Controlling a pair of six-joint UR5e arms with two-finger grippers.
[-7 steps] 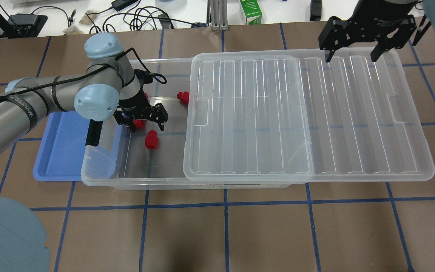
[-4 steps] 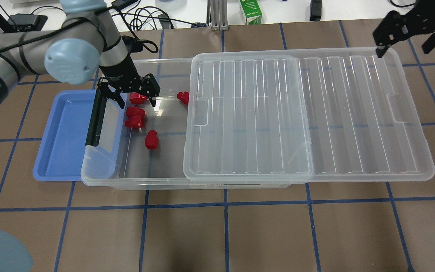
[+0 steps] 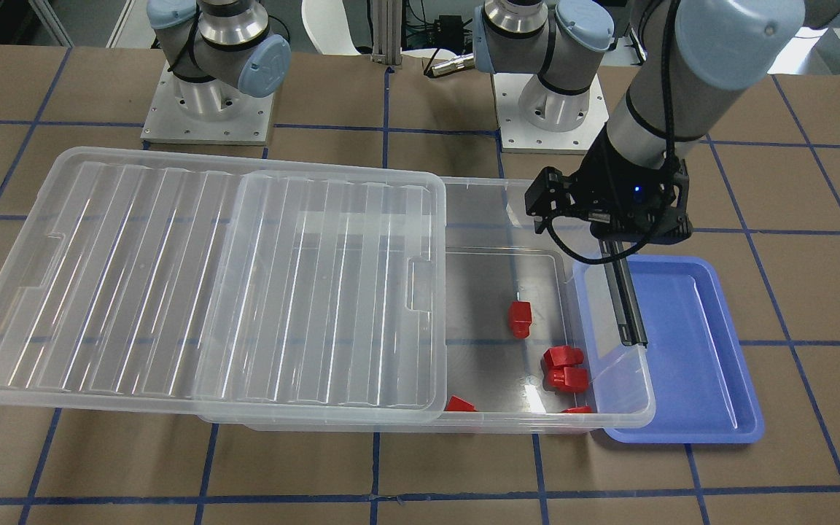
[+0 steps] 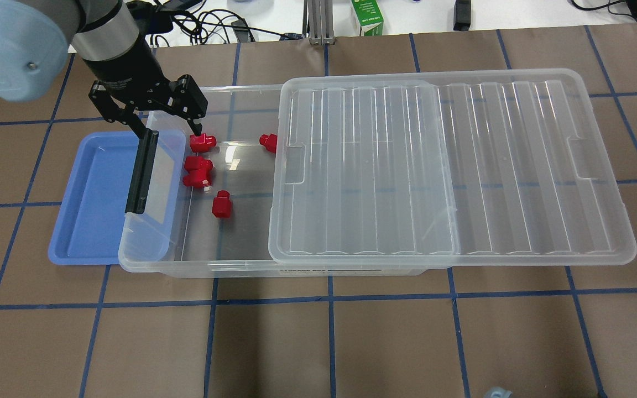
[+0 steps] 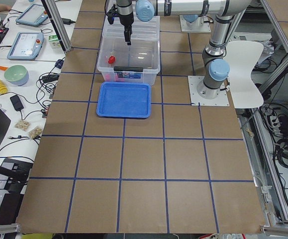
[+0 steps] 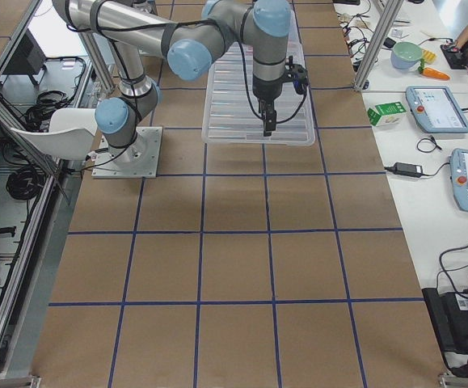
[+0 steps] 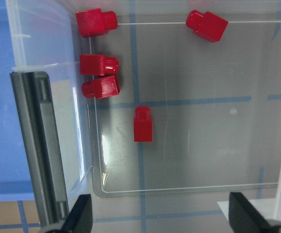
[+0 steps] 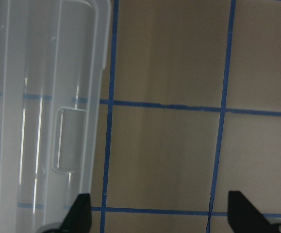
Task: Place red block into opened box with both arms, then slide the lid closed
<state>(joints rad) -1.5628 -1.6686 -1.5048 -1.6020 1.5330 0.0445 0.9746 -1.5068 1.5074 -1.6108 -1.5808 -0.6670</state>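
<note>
Several red blocks lie on the floor of the clear box [image 4: 197,270] at its open left end. Three of them cluster near the handle end [image 4: 197,163] [image 3: 562,356] [image 7: 99,64], one lies apart [image 4: 221,204] and one by the lid's edge [image 4: 267,141]. The lid [image 4: 451,166] [image 3: 194,277] covers the box's right part and overhangs far to the right. My left gripper [image 4: 170,130] [image 3: 609,233] [image 7: 162,216] hangs open and empty above the box's far-left corner. My right gripper [image 8: 162,216] is open and empty over bare table just past the lid's end [image 8: 43,121].
A shallow blue tray [image 4: 92,199] [image 3: 690,350] lies partly under the box's left end, beside the black bar handle [image 4: 141,171]. Cables and a green carton [image 4: 367,16] sit beyond the table's far edge. Both arm bases [image 3: 208,95] stand in front of the box.
My left gripper has risen off the red blocks and drawn back toward the box's far-left corner, open. My right gripper has moved right, out of the overhead view.
</note>
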